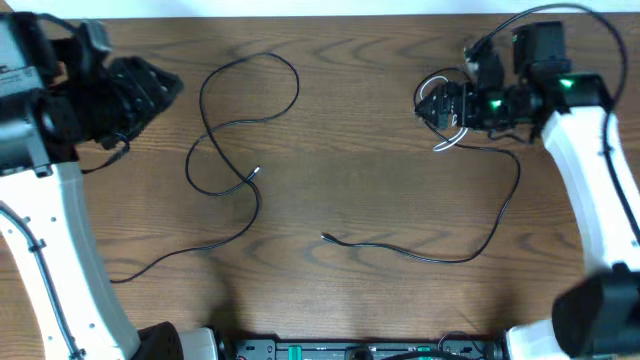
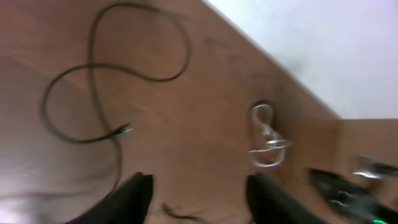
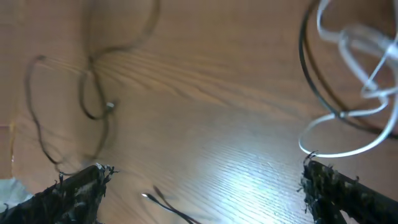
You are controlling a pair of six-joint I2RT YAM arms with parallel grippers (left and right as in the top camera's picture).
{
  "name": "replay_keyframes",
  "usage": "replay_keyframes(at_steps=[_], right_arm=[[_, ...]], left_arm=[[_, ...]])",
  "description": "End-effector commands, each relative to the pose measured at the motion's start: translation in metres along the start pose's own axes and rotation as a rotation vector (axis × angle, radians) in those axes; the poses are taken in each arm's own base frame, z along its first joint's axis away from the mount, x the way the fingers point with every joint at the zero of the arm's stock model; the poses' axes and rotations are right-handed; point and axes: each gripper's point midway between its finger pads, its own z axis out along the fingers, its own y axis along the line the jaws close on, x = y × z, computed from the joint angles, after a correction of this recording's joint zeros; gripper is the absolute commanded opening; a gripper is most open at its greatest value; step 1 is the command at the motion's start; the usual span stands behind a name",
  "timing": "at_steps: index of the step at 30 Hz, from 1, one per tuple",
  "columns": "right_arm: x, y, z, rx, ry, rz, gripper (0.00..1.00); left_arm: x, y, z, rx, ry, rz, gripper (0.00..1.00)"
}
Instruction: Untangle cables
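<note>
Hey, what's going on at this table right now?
Two robot arms are untangling cables on a wooden table. One black cable lies looped on its own at the left. The white cable is bunched with a loop of the second black cable, just by the right end effector. Both it and the left end effector are open and hold nothing.

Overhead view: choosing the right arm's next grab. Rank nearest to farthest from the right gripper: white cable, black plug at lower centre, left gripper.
1. white cable, beside the right gripper, upper right.
2. black plug, lower centre.
3. left gripper, far upper left.
</note>
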Motion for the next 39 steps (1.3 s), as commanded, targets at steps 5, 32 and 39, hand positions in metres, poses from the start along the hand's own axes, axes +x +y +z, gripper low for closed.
replay_keyframes(at_steps=[5, 32, 39], right_arm=[[-0.006, 0.022, -0.025, -0.035, -0.057, -0.039, 0.99], [0.054, 0.102, 0.032, -0.006, 0.120, -0.167, 0.99], [0.053, 0.104, 0.037, -0.011, 0.118, -0.174, 0.99]], left_arm=[[0.015, 0.006, 0.026, -0.129, 0.080, 0.090, 0.74], [0.067, 0.068, -0.030, -0.588, -0.029, -0.104, 0.81], [0.090, 0.097, -0.001, -0.627, -0.002, -0.177, 0.84]])
